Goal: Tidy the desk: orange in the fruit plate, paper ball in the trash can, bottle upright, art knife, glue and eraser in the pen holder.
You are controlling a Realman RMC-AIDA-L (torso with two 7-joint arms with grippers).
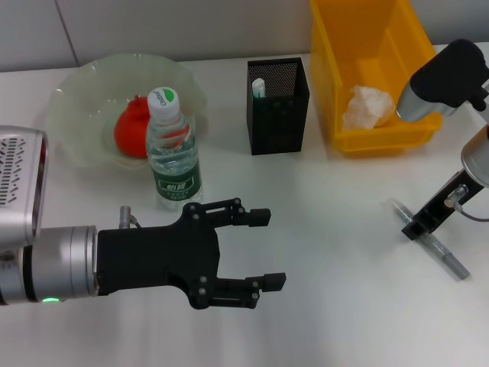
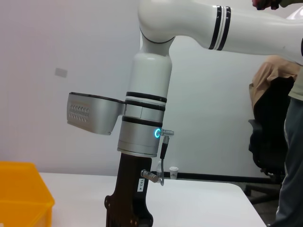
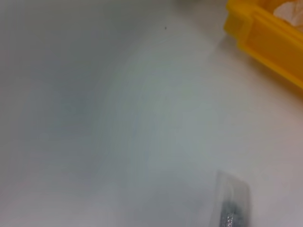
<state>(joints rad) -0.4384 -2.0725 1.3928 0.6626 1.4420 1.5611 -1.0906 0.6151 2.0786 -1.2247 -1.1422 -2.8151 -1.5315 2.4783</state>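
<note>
The bottle stands upright just in front of the fruit plate, and the orange lies in that plate. My left gripper hovers open and empty a little in front and to the right of the bottle. In the trash can lies the paper ball. The pen holder holds a white-tipped item that I cannot identify. My right gripper is down near the middle of the art knife, which lies on the table. Glue and eraser are out of view.
The white table stretches between the two grippers. The left wrist view shows my right arm, the yellow bin's corner, and a person with an office chair beyond the table.
</note>
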